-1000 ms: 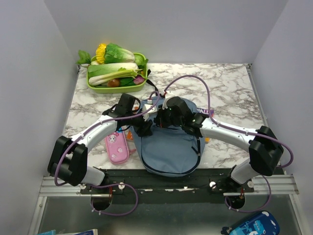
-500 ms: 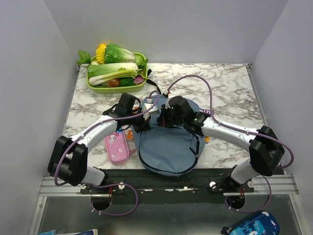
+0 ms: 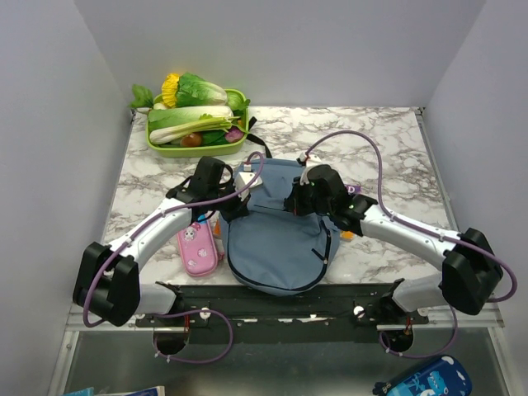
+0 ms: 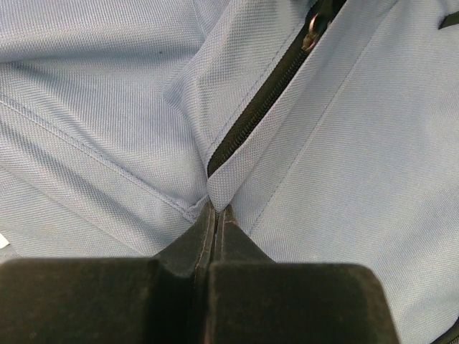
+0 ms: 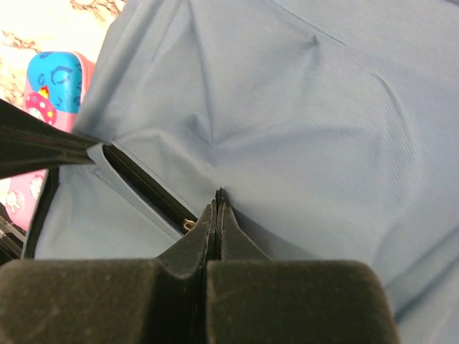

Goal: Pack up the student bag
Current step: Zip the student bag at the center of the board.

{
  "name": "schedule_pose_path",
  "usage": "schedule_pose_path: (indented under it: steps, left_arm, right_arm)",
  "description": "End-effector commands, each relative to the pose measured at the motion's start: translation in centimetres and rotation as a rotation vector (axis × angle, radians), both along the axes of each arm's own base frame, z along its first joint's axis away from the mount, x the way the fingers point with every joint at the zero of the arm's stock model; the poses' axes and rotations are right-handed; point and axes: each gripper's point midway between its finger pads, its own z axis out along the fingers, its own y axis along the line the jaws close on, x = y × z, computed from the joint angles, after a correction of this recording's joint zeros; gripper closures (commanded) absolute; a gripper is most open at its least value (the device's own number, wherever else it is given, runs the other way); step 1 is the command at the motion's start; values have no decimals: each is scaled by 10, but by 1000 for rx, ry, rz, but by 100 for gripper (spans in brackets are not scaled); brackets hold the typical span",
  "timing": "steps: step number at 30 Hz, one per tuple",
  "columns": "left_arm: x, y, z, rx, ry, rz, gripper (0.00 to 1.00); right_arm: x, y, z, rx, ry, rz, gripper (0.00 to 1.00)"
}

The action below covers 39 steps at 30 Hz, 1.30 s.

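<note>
Now, with left gripper (image 4: 216, 211) nipped shut on the fabric lip beside the zipper (image 4: 262, 104) and right gripper (image 5: 217, 201) clamped on the zipper pull of the dusty-blue backpack (image 3: 276, 247) lying on the table (image 3: 396, 148) by its near edge, hold the left still and draw the zipper along with the right without slipping.

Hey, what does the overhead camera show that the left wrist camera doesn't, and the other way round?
Only the top view: the green tray of vegetables, the pink pencil case and the marble table. Only the left wrist: the zipper pull up close, and the left gripper shut on a fabric fold at the zipper's end. Both: the student bag.
</note>
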Motion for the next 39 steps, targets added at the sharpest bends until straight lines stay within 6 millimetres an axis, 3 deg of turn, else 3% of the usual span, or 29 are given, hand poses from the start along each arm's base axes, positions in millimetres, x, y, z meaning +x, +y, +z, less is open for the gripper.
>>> schedule_pose_path:
  steps: [1, 12, 21, 23, 25, 27, 28, 29, 32, 36, 39]
  left_arm:
    - [8, 15, 3, 42, -25, 72, 100]
    - [18, 24, 10, 77, -41, 112, 100]
    - [35, 40, 21, 82, -41, 185, 100]
    - [33, 41, 20, 87, -34, 182, 100]
    - [30, 39, 21, 76, -17, 174, 99]
    - [27, 34, 26, 64, 4, 159, 92]
    - [26, 31, 26, 63, 15, 157, 83]
    - [26, 30, 29, 62, 15, 155, 78]
    - [34, 22, 45, 45, -14, 159, 60]
    - [41, -3, 68, 26, -52, 112, 56]
    - [35, -32, 63, 45, -55, 27, 56]
  right_arm:
    - [-4, -31, -2, -59, -17, -41, 99]
    - [-24, -99, -28, -110, 15, -156, 99]
    - [-8, -134, -40, -231, 43, -292, 99]
    - [-4, -129, -34, -223, 28, -273, 99]
    - [1, -120, -23, -181, -8, -245, 89]
    - [1, -109, -11, -125, -33, -202, 75]
    - [3, -106, -5, -99, -54, -195, 71]
    - [2, -103, 2, -75, -67, -185, 59]
    - [-4, -101, 5, -69, -82, -143, 48]
    - [-28, -96, 10, -30, -107, -25, 45]
    - [-49, -85, 9, 12, -98, 94, 44]
